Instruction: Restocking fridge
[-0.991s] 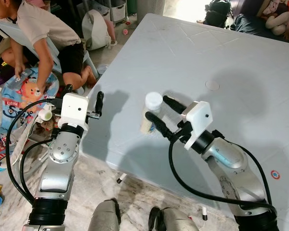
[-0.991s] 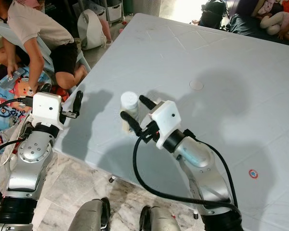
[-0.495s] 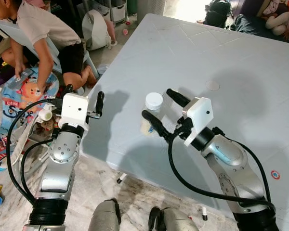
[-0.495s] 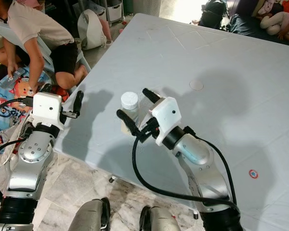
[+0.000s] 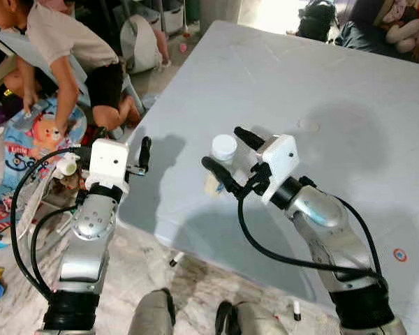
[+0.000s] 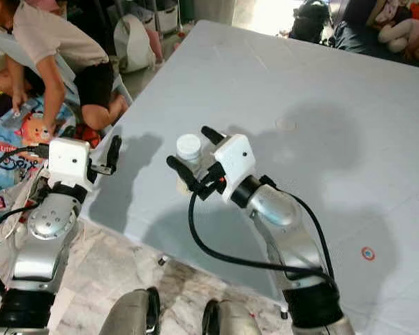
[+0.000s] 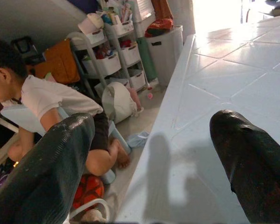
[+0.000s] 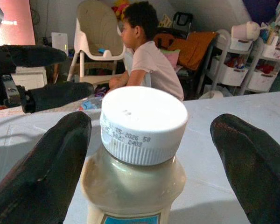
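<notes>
Person [image 5: 63, 49]: sitting on a small light-blue chair beyond the table's left corner, white shirt, hands down on a colourful play mat [image 5: 24, 139].
Left gripper [image 5: 122, 143]: held level at the table's near-left edge, fingers spread wide with nothing between them; one finger over the tabletop, the other off the edge.
Left arm: silver, rising from below, black cables looping at its side.
Bottle [image 5: 219, 166]: upright on the table near its front edge, between the right gripper's fingers; white ribbed screw cap with a printed date code, pale beige contents, a blue-edged label low on the body.
Right gripper [image 5: 225, 157]: reaching in from the right, level with the bottle's cap and neck, fingers parted, one on each side of the bottle, neither touching it in the wrist view.
Table [image 5: 321, 84]: pale grey-blue top, tile-like lines, shadows of both arms.
</notes>
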You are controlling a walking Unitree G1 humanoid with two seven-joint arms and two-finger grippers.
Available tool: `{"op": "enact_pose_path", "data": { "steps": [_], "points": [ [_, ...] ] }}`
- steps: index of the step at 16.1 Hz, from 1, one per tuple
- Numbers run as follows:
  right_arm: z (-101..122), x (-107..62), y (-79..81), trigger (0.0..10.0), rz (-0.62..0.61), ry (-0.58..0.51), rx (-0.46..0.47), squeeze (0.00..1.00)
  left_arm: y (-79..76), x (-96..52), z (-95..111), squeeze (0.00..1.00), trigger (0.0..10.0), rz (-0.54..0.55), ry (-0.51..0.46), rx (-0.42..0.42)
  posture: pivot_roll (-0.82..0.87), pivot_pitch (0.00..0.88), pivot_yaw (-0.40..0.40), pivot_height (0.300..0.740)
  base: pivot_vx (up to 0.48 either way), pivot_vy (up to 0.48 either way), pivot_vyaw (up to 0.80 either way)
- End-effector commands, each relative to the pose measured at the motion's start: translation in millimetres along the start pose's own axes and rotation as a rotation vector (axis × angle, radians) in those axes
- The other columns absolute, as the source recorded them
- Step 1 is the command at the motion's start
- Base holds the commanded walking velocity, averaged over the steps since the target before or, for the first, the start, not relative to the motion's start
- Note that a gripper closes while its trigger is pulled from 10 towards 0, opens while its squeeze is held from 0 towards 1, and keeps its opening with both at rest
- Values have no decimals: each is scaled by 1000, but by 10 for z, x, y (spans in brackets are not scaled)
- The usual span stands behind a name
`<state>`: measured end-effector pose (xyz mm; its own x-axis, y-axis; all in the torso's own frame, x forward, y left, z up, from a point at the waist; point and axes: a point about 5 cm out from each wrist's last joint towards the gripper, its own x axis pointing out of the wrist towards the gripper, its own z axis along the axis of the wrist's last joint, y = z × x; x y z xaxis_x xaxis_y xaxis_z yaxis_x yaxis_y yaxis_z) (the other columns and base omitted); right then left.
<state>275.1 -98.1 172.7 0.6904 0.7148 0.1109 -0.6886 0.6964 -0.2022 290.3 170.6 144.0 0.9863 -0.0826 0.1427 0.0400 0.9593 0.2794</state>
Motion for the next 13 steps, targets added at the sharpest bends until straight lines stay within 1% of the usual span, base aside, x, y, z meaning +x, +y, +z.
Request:
{"op": "enact_pose_path", "data": {
  "steps": [1,7,9,10,11,12,13],
  "points": [
    [5,22,15,10000,26,-7,-4,0,17,-18,8,0,10000,2,2,-1,2,97,-29,740,0,0,0],
    [-8,123,34,10000,112,-16,6,0,5,-25,1,0,10000,2,7,-1,8,101,-31,740,0,0,0],
    [-9,139,30,10000,126,-21,13,1000,-1,-27,3,0,10000,3,7,-2,9,103,-33,740,0,0,0],
    [-7,150,28,10000,129,-22,8,1000,-3,-26,2,0,10000,2,8,-3,9,103,-33,740,0,0,0],
    [-5,162,27,10000,135,-24,4,918,-5,-27,3,0,10000,2,8,-3,9,104,-34,740,0,0,0],
    [-9,180,25,10000,138,-24,4,0,-8,-26,2,0,10000,1,9,-3,9,105,-35,740,0,0,0],
    [-19,203,25,10000,139,-23,2,0,-11,-26,0,0,10000,2,10,-4,9,105,-35,740,0,0,0]
  ]
}}
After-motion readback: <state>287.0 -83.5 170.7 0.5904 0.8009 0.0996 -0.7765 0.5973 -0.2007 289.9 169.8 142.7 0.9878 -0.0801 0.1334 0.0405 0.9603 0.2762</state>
